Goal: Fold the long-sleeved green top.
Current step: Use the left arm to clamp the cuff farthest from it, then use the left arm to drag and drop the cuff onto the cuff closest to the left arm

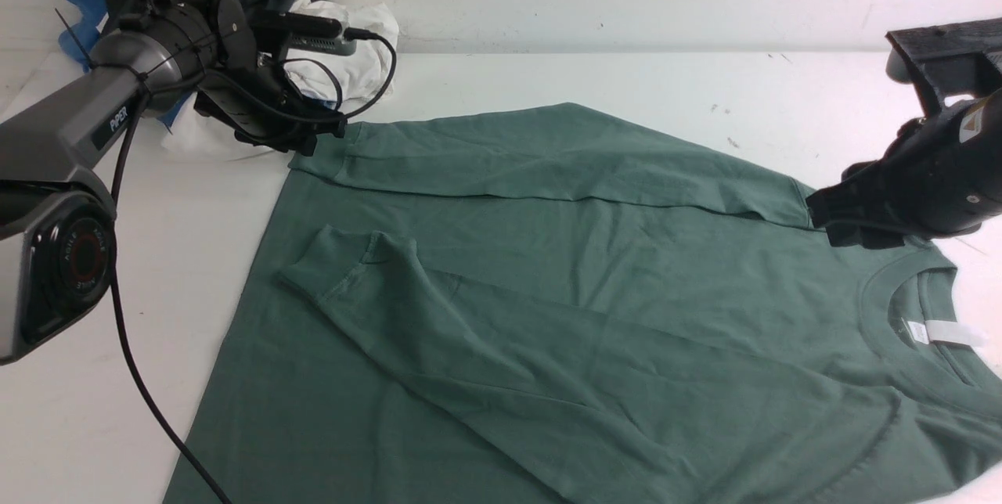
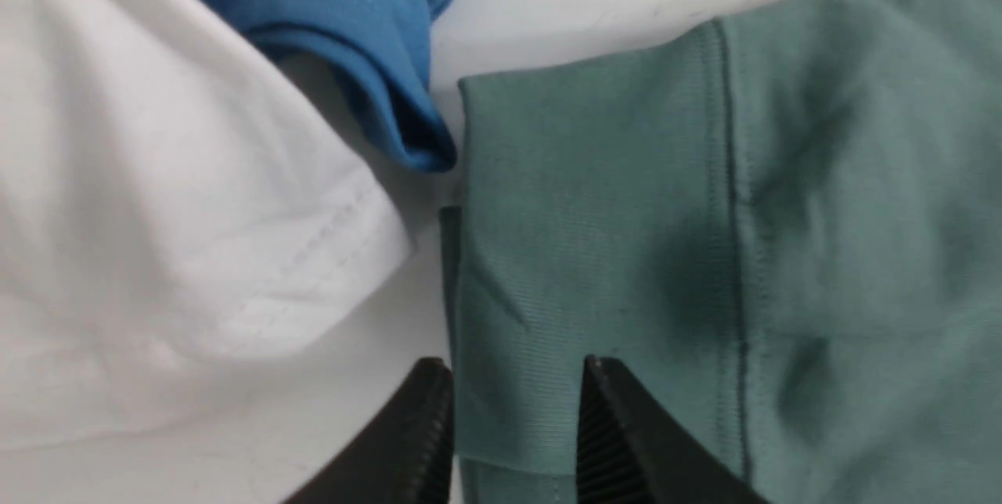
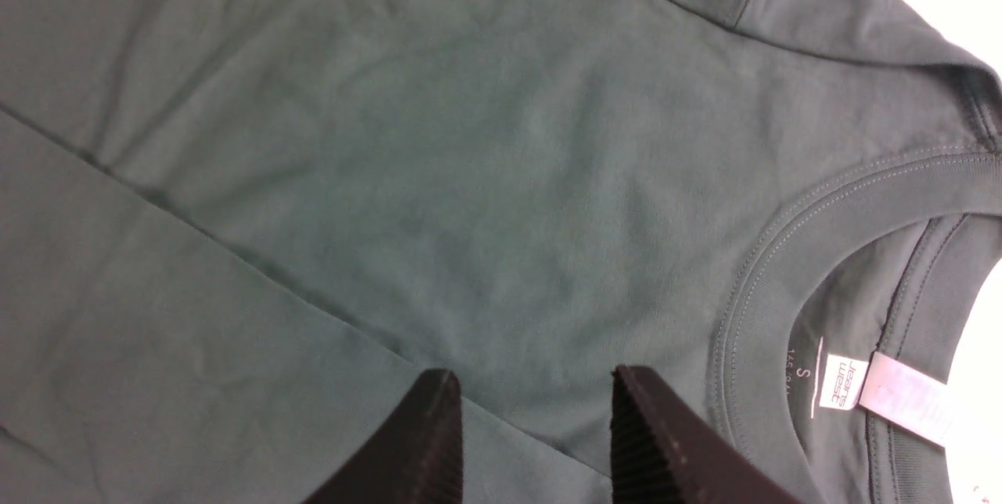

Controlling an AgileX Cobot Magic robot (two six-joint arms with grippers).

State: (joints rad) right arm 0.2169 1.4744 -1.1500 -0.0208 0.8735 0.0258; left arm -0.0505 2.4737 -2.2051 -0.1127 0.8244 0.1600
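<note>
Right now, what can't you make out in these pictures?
- Front view: the green top's near side runs off the bottom edge.
- Front view: the left arm covers part of the clothes pile.
- Right wrist view: the neck label's small print is blurred.

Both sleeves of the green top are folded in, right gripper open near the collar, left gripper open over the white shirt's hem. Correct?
One slip: the left gripper is open over the cuff of the green top, not the white shirt, which lies beside it, as the left wrist view shows. The sleeves are folded in and the right gripper is open near the collar.
</note>
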